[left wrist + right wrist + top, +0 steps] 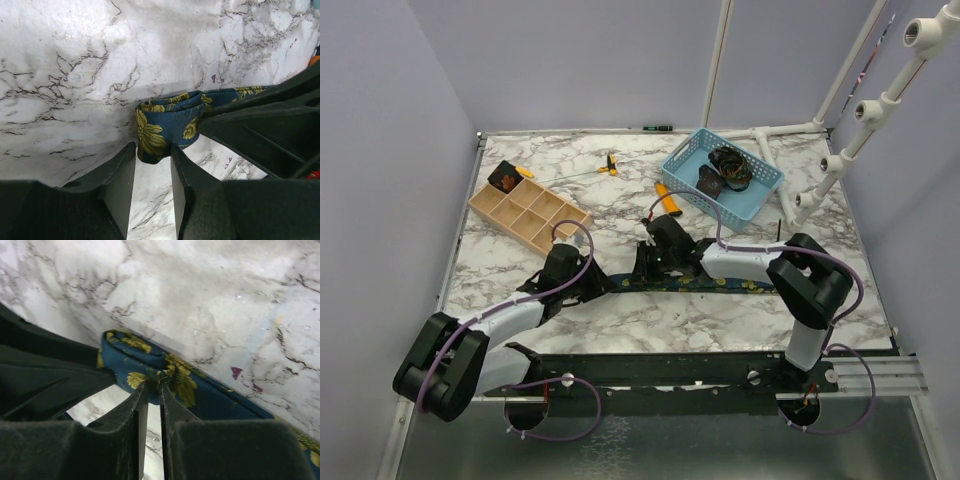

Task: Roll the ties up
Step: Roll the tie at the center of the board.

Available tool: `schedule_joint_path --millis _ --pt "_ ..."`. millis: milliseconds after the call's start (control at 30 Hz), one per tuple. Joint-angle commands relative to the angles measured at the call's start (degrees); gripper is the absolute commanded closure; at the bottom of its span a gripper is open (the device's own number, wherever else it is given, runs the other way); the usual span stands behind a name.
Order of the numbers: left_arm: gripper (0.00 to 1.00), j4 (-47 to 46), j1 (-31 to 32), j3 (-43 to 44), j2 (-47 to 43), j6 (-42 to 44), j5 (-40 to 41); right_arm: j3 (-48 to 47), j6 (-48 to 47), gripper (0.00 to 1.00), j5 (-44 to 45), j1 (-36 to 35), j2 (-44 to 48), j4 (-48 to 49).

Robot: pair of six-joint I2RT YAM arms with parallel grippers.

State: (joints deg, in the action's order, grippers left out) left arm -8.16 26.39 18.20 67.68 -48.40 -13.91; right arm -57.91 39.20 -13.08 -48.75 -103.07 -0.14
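Your navy tie (730, 285) with its yellow flower print lies flat along the near middle of the marble table (620, 215), running left to right. Its left end is turned over on itself into a short, loose roll (165, 125).

Your left gripper (152, 150) has that roll between its fingertips. The jaws stand partly apart, one on each side of the fold and closed against the cloth. Your right gripper (152, 385) comes in from the right onto the same end. Its jaws are drawn nearly together, leaving only a thin slit, and the tips pinch a pucker of fabric where the roll meets the flat strip. In the overhead view both grippers sit close together over that end, left (598, 285) and right (640, 272).

At the far right, a blue basket (765, 190) holds two dark bundles: a coil (730, 165) with reddish marks and a second dark bundle (708, 182) just beside it. An orange-handled tool (666, 198) lies against the basket's left side.

At the far left, a wooden divided tray (545, 222) has one small dark thing (505, 178) in its far corner compartment; you cannot tell what it is.

White pipes (865, 130) rise at the far right, and pale lavender walls (590, 60) close in the table.
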Motion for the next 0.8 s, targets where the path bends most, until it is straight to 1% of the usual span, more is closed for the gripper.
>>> schedule_joint_path --millis 0,133,200,267,367,567,767 --pt "0.65 1.3 0.3 0.0 -1.9 0.8 1.1 2.2 1.2 0.82 2.4 0.0 -2.6 -1.0" --pt "0.61 3.0 0.3 0.8 -3.0 1.4 1.5 3.4 1.6 0.83 3.1 0.2 -3.6 -0.4" --pt "0.55 4.5 0.2 1.7 -3.4 2.0 1.9 4.1 1.6 0.83 3.1 0.6 -3.9 -0.3" --pt "0.46 6.5 0.2 2.9 -4.0 3.1 2.7 5.0 1.5 0.83 2.9 0.8 -4.1 1.3" --pt "0.40 9.6 0.2 5.3 -3.9 5.2 3.4 6.2 1.6 0.83 2.7 1.3 -4.2 2.4" --pt "0.40 12.3 -0.7 7.9 -1.0 8.1 3.4 8.4 1.4 0.84 1.2 2.3 -5.3 5.1" --pt "0.42 11.2 -1.1 10.5 3.4 10.2 -2.4 10.4 1.3 0.85 0.2 3.0 -6.2 7.3"
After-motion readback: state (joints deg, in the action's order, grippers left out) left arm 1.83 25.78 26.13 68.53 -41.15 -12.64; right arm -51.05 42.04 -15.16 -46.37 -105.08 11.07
